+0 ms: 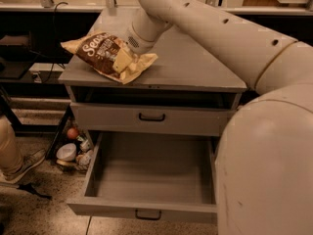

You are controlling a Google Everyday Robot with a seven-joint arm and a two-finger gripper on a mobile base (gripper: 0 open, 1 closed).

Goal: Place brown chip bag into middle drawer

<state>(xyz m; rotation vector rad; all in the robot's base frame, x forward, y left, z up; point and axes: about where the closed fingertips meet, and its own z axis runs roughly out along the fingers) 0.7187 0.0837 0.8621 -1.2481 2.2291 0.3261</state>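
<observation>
The brown chip bag (100,53) lies on the grey cabinet top (195,67) near its left front corner, with white script on its dark centre and pale yellow ends. My gripper (122,61) is down on the bag's right half, touching it, and the wrist above hides part of the bag. The middle drawer (151,175) is pulled wide open below and in front, and nothing lies in it. Its black handle (146,214) shows on the front panel. The drawer above (151,117) is closed.
My own arm and body (264,155) fill the right side and hide the open drawer's right edge. A bowl, a ball and other small items (73,148) lie on the floor left of the cabinet. A person's leg and shoe (14,155) are at the far left.
</observation>
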